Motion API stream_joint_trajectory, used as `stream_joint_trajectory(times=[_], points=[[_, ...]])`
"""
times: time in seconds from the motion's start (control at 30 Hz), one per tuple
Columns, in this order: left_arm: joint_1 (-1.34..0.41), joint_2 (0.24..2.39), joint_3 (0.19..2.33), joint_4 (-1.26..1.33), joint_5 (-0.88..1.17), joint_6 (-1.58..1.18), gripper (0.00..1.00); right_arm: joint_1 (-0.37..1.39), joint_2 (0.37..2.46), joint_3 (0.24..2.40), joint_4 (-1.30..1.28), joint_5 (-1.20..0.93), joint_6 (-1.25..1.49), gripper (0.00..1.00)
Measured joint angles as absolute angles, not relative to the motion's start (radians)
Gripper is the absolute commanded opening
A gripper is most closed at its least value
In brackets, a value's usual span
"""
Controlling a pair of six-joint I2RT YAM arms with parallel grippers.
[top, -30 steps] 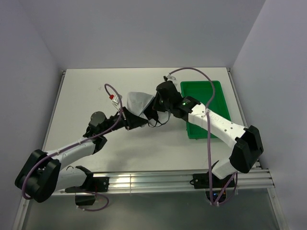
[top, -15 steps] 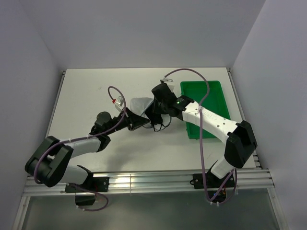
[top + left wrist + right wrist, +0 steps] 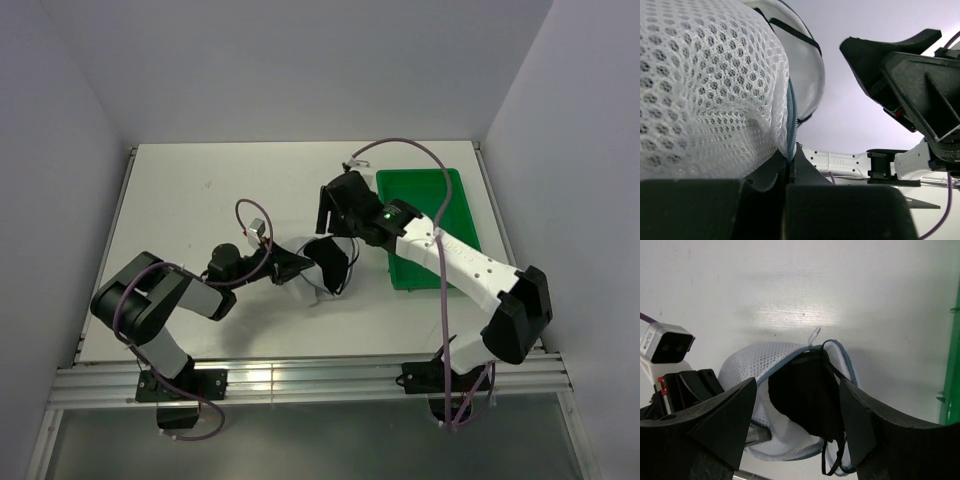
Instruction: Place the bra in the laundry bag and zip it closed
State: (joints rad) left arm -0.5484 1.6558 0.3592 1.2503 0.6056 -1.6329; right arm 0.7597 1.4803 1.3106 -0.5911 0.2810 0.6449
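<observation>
The laundry bag [image 3: 765, 365], a pale mesh pouch with a blue-grey zipper edge, lies with its mouth open towards the right wrist camera. The black bra [image 3: 807, 400] sits inside the mouth, and its thin straps [image 3: 832, 462] hang out over the lower rim. My right gripper [image 3: 797, 384] hovers above, wide open with nothing between its fingers. My left gripper [image 3: 791, 150] is shut on the bag's zipper edge [image 3: 792, 117], with mesh [image 3: 705, 85] bulging to its left. From above, the bag [image 3: 318, 275] lies mid-table between the left gripper [image 3: 288, 267] and the right gripper [image 3: 330, 212].
A green plastic tray [image 3: 425, 195] stands on the table's right side, just past the right forearm. The left arm is folded low along the near left of the table [image 3: 190, 190]. A purple cable loops above the left wrist.
My right gripper has opened and let go of the bra, which now rests in the bag's mouth. My left arm has drawn the bag nearer and lower.
</observation>
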Motion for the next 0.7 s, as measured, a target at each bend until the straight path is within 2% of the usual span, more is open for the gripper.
stream_joint_trajectory(times=[0.13,0.4,0.53,0.7], points=[[-0.549,1.615,0.359,1.250,0.603,-1.608,0.00,0.760,1.400,1.307,-0.616,0.315,0.645,0.74],[-0.549,1.406,0.387,1.105,0.575,-1.475,0.00,0.693,1.205,1.159,-0.618,0.325,0.654,0.61],[-0.549,1.394,0.397,1.056,0.569,-1.441,0.00,0.665,1.190,1.102,-0.609,0.293,0.664,0.57],[-0.549,1.406,0.397,1.041,0.566,-1.434,0.00,0.660,1.190,1.039,-0.565,0.215,0.686,0.47]])
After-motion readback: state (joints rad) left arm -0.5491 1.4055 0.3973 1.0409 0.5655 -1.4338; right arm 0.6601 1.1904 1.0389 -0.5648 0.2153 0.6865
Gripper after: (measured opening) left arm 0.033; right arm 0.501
